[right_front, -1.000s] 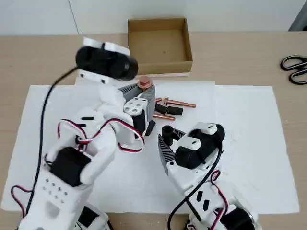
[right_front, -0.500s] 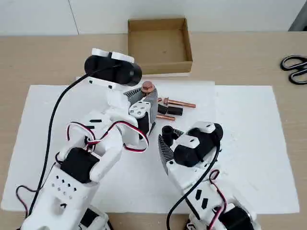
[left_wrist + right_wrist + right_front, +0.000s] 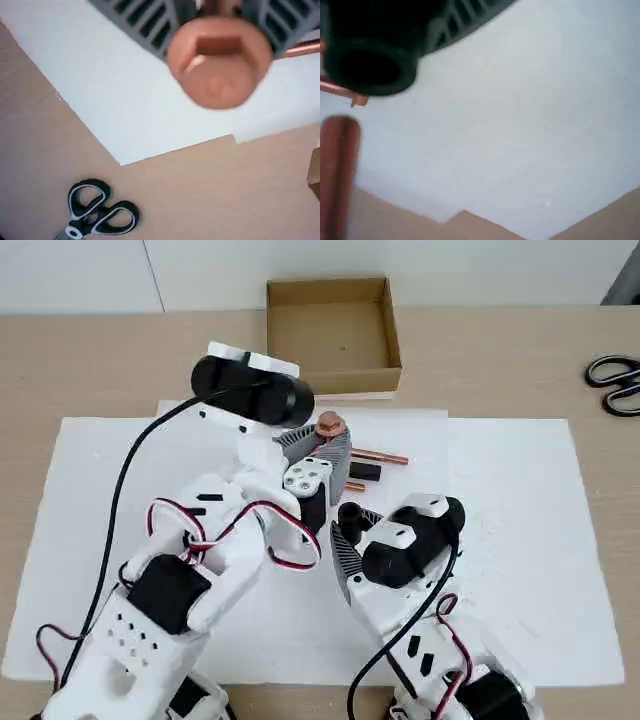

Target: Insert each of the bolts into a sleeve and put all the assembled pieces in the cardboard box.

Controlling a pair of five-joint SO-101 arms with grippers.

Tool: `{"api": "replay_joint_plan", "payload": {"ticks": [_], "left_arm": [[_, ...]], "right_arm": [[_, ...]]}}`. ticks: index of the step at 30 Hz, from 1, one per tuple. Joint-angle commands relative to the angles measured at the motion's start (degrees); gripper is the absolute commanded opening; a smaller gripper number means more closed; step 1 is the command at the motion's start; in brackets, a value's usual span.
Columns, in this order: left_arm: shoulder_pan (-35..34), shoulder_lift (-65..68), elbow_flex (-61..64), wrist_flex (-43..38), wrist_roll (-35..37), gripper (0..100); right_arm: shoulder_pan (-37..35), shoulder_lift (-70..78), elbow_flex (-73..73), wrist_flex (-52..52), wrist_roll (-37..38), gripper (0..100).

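Gripping bolt (image 3: 330, 424) just under head, our left gripper (image 3: 327, 440) clamped, near cardboard box (image 3: 345, 381); right gripper (image 3: 345, 527) clamped on sleeve (image 3: 348, 512), farther from box. We judge bolt stiff, slick — hold shank.

Surface: light wood counter (image 3: 500, 360), matte.
Back: white wall (image 3: 450, 270) in flat panels with a thin vertical seam.
Covering: white sheet (image 3: 520, 520) spread over the counter's middle.
Right edge: black-handled scissors (image 3: 615, 383) on bare wood.
Light: even, with soft shadows.
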Motion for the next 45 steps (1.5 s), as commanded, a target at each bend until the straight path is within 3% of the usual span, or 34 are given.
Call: {"api": "replay_joint_plan", "payload": {"ticks": [1, 9, 18, 45], "left_arm": [[0.26, -1.76, -5.14, 2.02, 1.49, 1], [0.35, -1.76, -8.57, 6.68, 1.85, 1], [3.43, -1.76, -8.57, 6.86, 4.13, 1], [3.78, -1.41, -8.4, 12.48, 4.22, 1]], "right_arm": [[0.4, -0.31, -0.26, 0.13, -0.62, 0.3], [0.4, -0.31, -0.26, 0.04, -0.62, 0.3], [0.4, -0.22, -0.26, 0.04, -0.62, 0.3], [0.4, -0.31, -0.26, 0.04, -0.62, 0.3]]}}
